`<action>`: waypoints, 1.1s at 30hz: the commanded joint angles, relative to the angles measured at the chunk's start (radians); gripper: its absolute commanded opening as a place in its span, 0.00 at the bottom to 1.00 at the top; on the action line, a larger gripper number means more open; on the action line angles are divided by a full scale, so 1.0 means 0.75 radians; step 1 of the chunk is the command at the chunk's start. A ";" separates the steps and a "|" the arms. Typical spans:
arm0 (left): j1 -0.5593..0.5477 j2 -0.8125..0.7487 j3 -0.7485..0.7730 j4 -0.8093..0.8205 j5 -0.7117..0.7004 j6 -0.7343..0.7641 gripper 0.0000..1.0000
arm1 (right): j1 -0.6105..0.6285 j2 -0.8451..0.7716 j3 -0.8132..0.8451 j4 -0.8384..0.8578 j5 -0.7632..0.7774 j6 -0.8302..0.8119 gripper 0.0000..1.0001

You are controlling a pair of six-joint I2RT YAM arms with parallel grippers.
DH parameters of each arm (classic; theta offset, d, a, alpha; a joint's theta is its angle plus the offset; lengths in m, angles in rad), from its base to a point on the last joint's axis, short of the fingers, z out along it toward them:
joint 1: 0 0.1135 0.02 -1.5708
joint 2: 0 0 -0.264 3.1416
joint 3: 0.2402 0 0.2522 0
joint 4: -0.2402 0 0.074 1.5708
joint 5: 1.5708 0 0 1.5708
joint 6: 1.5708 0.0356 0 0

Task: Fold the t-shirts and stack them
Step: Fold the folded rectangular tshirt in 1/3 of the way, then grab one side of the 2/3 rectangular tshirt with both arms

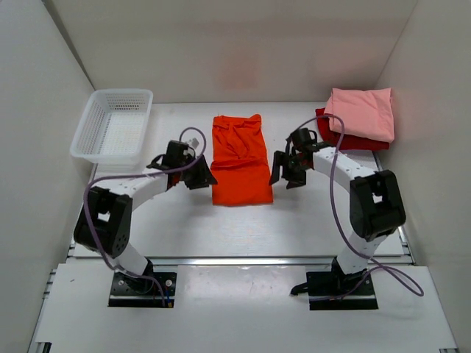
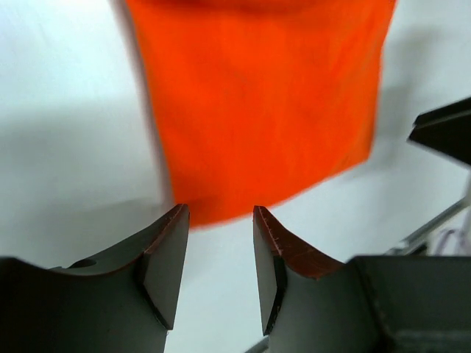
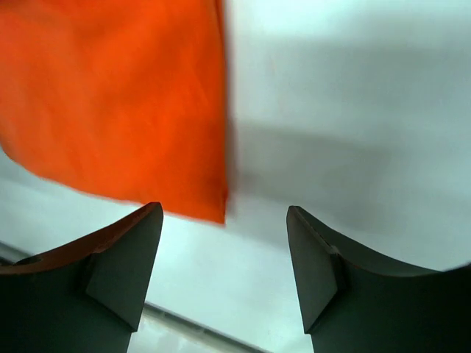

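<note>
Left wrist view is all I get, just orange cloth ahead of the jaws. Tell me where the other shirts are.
Observer: The pink shirt lies folded on the dark red shirt, at the table's far right corner.
Operator: Report the right jaws.
Observer: They stand open beside the orange shirt, at its right edge, holding nothing.
Operator: Name anything else on the table.
Observer: A white basket sits at the far left.
</note>
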 commanded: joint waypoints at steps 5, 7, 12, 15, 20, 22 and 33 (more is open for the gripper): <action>-0.152 -0.236 -0.399 0.140 -0.297 -0.161 0.51 | 0.020 -0.200 -0.408 0.401 -0.193 0.240 0.65; -0.160 -0.224 -0.428 0.187 -0.331 -0.181 0.53 | 0.022 -0.200 -0.502 0.487 -0.242 0.322 0.65; -0.160 -0.177 -0.456 0.332 -0.362 -0.273 0.56 | 0.026 -0.144 -0.553 0.612 -0.311 0.379 0.65; -0.176 -0.104 -0.405 0.382 -0.338 -0.312 0.56 | 0.022 -0.091 -0.551 0.641 -0.332 0.402 0.63; -0.211 -0.018 -0.374 0.496 -0.248 -0.390 0.46 | 0.024 -0.083 -0.571 0.666 -0.348 0.416 0.20; -0.215 -0.018 -0.395 0.507 -0.211 -0.410 0.15 | 0.008 -0.091 -0.602 0.674 -0.373 0.430 0.01; -0.211 -0.483 -0.671 0.090 -0.092 -0.228 0.00 | 0.271 -0.453 -0.816 0.408 -0.236 0.453 0.01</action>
